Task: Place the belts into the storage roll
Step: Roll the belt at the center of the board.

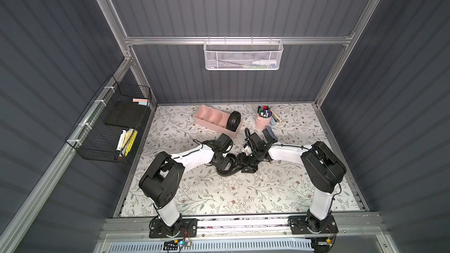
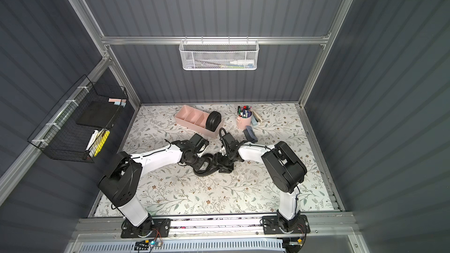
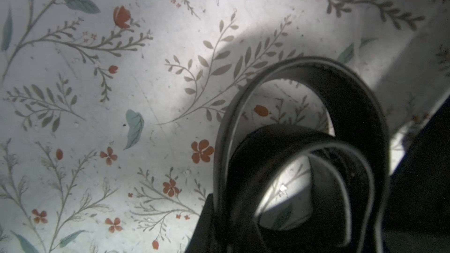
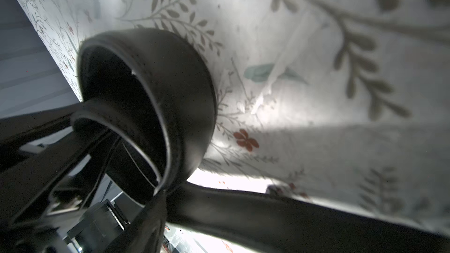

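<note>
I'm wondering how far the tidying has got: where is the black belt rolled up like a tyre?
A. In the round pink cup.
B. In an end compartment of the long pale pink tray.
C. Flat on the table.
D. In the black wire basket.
B: the rolled black belt stands on edge in the end compartment of the long pale pink tray; the loose black belt is outside it.

White tabletop (image 1: pixel 219 191) with leaves and little red flowers. At the back, a pink cup (image 1: pixel 261 123) full of colored markers (image 1: pixel 264 111). Near the cup, a small dark blue thing (image 1: pixel 270 134), lying flat. High on the back rail, a white mesh basket (image 1: pixel 243 55). On the side wall, a black wire basket (image 1: pixel 109 127) with a white pen (image 1: pixel 120 142), a yellow thing (image 1: pixel 132 141) and a black pad (image 1: pixel 123 115) inside.
</note>
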Motion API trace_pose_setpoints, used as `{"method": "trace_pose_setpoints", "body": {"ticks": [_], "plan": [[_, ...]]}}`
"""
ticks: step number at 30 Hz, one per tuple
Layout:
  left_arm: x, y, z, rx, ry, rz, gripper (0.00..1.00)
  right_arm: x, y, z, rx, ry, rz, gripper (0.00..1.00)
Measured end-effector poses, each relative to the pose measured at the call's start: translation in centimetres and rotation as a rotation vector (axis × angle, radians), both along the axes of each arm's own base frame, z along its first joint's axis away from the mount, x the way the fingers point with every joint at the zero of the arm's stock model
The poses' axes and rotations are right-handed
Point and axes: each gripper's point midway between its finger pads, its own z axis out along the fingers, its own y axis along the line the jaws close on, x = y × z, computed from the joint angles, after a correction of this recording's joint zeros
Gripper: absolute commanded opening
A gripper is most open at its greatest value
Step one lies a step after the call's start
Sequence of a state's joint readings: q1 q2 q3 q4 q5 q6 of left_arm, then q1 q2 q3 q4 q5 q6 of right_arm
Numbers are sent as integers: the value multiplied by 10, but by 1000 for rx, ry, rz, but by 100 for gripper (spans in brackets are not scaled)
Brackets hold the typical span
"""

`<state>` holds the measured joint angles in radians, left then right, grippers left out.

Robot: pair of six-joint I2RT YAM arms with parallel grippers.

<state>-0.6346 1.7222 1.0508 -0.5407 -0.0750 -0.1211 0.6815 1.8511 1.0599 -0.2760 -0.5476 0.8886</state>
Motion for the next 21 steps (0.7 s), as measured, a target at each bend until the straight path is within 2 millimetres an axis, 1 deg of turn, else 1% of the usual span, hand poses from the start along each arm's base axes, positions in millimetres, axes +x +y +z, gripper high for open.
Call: {"method": "trace_pose_setpoints", "body": {"ticks": [3,5,10,12,17,21], "plan": [[-2,-3,0,-4,-5,-27,0,-3,-6,2,-3,-24,-37,76],[-10,-8,0,-15,-1,-54,0,-5,-8,1,-6,-16,-57,76],[-35,-29,0,-28,14,-148,0,-3,1,1,-11,-16,-69,73],[-37,-30,0,-32,13,-145,0,-5,3,0,-26,-6,-68,72],[-36,-31,0,-41,5,-143,0,-9,3,-3,-79,-17,-68,63],[-45,-35,0,-71,27,-162,0,-17,-1,-7,-160,-28,-55,55]]}}
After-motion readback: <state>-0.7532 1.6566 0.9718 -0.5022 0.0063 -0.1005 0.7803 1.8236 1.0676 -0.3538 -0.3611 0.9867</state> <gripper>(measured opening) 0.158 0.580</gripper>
